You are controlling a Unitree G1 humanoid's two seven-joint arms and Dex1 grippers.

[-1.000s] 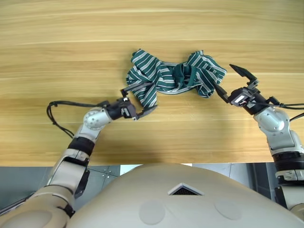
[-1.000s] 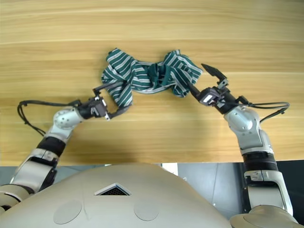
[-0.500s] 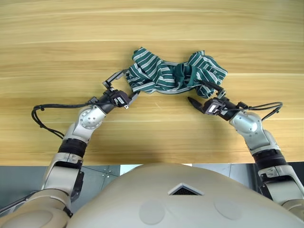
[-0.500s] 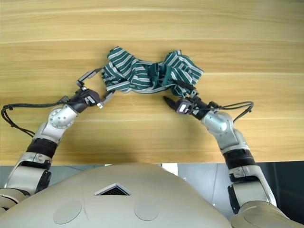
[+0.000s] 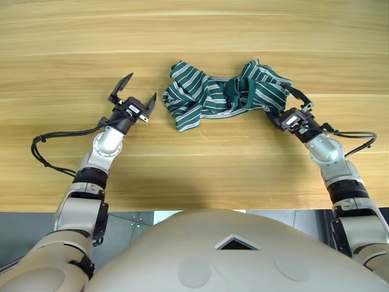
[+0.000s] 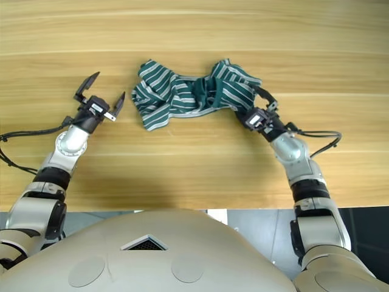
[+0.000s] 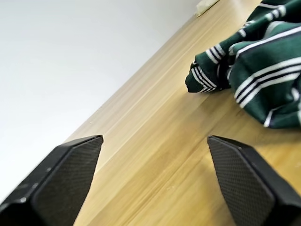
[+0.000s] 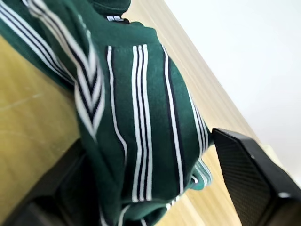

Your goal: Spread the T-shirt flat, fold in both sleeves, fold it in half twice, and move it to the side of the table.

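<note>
T-shirt (image 5: 225, 97), striped, perhaps knit, bunched on woodgrain table (image 5: 182, 36).

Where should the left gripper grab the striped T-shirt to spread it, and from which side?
Take the loose flap at the near-left corner of the T-shirt, coming in low from the robot's left. It sticks out of the bunched pile toward the open left gripper and lies thin on the table, so the jaws can probably close over its edge.

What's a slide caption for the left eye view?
Bunched striped T-shirt on the wooden table: right gripper open around its edge, left gripper open and apart.
</note>
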